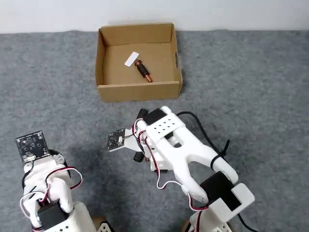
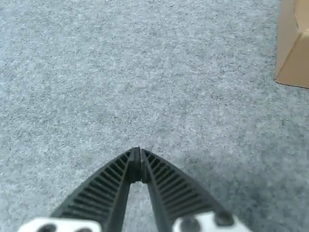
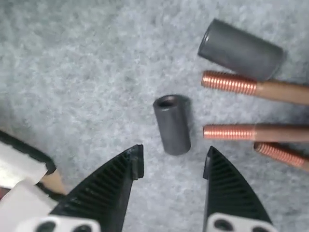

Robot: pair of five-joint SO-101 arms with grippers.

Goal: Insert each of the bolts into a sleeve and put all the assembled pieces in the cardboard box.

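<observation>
In the right wrist view my right gripper [image 3: 175, 162] is open just above the grey carpet. A short dark sleeve [image 3: 171, 124] lies right in front of the gap between its fingertips. A second, larger-looking dark sleeve [image 3: 240, 49] lies farther off. Beside them lie three copper bolts [image 3: 251, 87], [image 3: 251, 132], [image 3: 282, 154], threaded ends toward the sleeves. The cardboard box [image 1: 137, 91] stands at the back of the table with one assembled bolt and sleeve [image 1: 143, 71] inside. My left gripper [image 2: 140, 164] is shut on nothing over bare carpet.
The right arm [image 1: 169, 135] stretches over the table's middle and covers the loose parts from above. The left arm [image 1: 43, 169] sits folded at the front left. A white label [image 1: 131, 59] lies in the box. A box corner [image 2: 294, 43] shows beyond the left gripper.
</observation>
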